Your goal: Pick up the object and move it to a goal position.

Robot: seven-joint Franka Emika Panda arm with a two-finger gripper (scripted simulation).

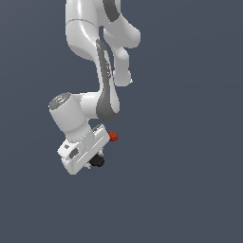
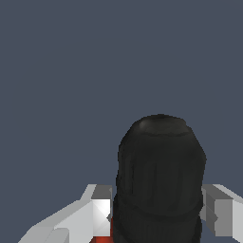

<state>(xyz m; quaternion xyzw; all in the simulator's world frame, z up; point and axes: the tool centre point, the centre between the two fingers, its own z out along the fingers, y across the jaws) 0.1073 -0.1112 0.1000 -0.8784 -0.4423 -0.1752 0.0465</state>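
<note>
White two-finger gripper pinches the small red-orange toy drill with black chuck. Risk: the smooth body may slip or twist during transit.

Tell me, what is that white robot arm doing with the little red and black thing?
The robot arm's gripper is closed around a tiny toy drill. In the exterior view only its red end and its black tip peek out beside the white hand. In the wrist view the drill's black chuck sits between the two fingers, pressed on both sides. No goal marker shows in either view.
</note>
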